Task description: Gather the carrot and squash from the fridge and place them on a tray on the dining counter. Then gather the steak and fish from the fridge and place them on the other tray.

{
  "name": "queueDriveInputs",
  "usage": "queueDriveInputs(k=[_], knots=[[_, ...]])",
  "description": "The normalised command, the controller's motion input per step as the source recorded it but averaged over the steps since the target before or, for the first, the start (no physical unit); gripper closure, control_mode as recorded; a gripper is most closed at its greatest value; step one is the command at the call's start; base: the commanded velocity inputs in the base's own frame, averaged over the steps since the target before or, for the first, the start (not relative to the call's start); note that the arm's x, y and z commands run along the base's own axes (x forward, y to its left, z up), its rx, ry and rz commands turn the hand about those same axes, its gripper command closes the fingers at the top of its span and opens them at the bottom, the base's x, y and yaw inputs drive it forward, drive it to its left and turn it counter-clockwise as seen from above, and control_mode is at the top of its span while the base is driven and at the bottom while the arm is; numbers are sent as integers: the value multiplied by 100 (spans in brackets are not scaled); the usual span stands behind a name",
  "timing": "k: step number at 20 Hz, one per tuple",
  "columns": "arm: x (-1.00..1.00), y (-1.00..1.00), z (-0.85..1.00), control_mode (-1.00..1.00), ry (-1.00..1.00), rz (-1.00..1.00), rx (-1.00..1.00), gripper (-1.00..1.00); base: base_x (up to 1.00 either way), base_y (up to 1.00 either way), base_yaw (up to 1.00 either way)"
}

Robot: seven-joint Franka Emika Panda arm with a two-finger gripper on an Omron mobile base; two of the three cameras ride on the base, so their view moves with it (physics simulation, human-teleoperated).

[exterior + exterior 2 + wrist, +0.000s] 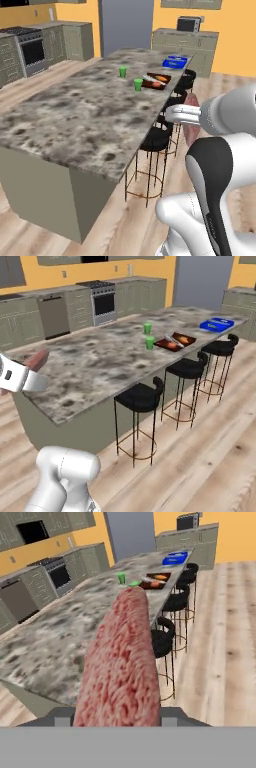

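Note:
A slab of raw red steak (122, 662) stands on edge between the fingers of my gripper (117, 716), which is shut on it. The gripper (186, 118) hovers beside the near stools, off the dining counter's (85, 115) right edge, with the steak (191, 131) hanging from it. From the other side the steak (36, 361) sticks out above the gripper (22, 378). A dark tray (165, 75) on the counter holds orange and pale vegetables; I cannot tell carrot from squash. A blue tray (174, 62) lies farther back. The fish is out of view.
Two green cups (123, 71) (138, 84) stand left of the dark tray. Black bar stools (142, 397) line the counter's side. The grey fridge (125, 25) stands beyond the counter's far end. A stove (103, 303) and cabinets run along the far wall.

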Motion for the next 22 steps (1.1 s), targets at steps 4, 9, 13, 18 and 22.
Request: queueDriveInputs(k=[4, 9, 13, 18, 22], knots=[[0, 0, 0, 100, 0, 0, 0, 100, 40, -100, 1], [0, 0, 0, 100, 0, 0, 0, 100, 47, -100, 5], [0, 0, 0, 100, 0, 0, 0, 100, 58, -100, 9], [0, 0, 0, 100, 0, 0, 0, 100, 55, -100, 13], [0, 0, 0, 100, 0, 0, 0, 100, 58, -99, 16]])
